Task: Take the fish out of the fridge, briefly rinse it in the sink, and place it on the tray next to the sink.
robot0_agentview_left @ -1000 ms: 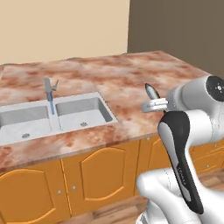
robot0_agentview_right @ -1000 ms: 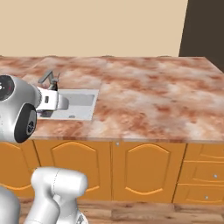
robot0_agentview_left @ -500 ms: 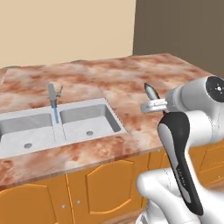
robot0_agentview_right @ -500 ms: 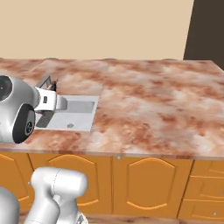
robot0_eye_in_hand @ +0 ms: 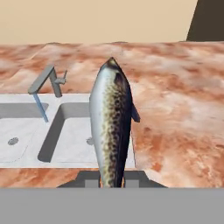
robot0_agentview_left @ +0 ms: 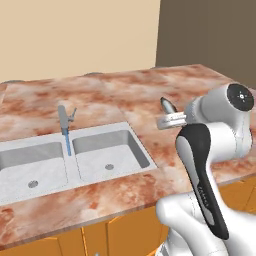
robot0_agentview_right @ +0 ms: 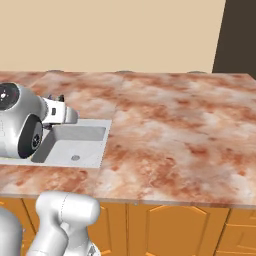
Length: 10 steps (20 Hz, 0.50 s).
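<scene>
Fish [robot0_eye_in_hand: 111, 127]: slender, silver belly, dark speckled back, standing on end with pointed tip at 12 o'clock, tail end pinched down at 6 o'clock. Just the pointed tip [robot0_agentview_left: 166, 104] poking up in the left base view, over the counter right of the sink. Sink [robot0_agentview_left: 107, 150]: double-basin steel, round drain per basin, thin blue stream running off the grey faucet [robot0_agentview_left: 64, 118] at 12 o'clock.

In the hand view the fish [robot0_eye_in_hand: 111, 127] hides its own tail end and the gripper [robot0_eye_in_hand: 112, 180] fingertips behind the lower edge; the sink [robot0_eye_in_hand: 26, 131] runs off the left edge; in the right base view the arm covers the sink's [robot0_agentview_right: 82, 142] left part; in the left base view only the fish's [robot0_agentview_left: 166, 105] tip shows.
</scene>
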Available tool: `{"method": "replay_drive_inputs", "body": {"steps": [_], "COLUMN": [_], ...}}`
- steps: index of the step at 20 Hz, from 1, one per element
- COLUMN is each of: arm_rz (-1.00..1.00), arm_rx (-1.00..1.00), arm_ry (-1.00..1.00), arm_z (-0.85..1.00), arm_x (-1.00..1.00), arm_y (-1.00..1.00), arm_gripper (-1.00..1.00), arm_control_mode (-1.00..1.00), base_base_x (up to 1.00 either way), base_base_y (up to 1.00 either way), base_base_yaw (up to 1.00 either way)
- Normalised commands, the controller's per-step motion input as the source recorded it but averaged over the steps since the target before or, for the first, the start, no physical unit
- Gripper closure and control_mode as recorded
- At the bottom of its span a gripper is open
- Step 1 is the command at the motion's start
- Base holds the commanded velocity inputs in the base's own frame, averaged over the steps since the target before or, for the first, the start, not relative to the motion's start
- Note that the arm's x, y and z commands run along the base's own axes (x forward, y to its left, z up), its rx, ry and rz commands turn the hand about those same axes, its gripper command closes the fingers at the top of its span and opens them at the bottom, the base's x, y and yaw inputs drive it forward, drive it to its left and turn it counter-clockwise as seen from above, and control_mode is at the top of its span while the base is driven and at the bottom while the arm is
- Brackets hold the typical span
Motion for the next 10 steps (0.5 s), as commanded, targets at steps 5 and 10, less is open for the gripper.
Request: {"method": "replay_drive_inputs", "body": {"steps": [5, 10], "arm_rz": [0.43, 0.67], "arm_rx": [-0.11, -0.02], "arm_ry": [0.42, 0.2], "arm_z": [-0.05, -0.64], "arm_x": [0.45, 0.11], "arm_y": [0.33, 0.01], "arm_gripper": [1.0, 1.0], "arm_control_mode": [-1.0, -1.0], "base_base_x": [0.0, 0.0], "base_base_y": [0.0, 0.0], "base_base_yaw": [0.0, 0.0]}}
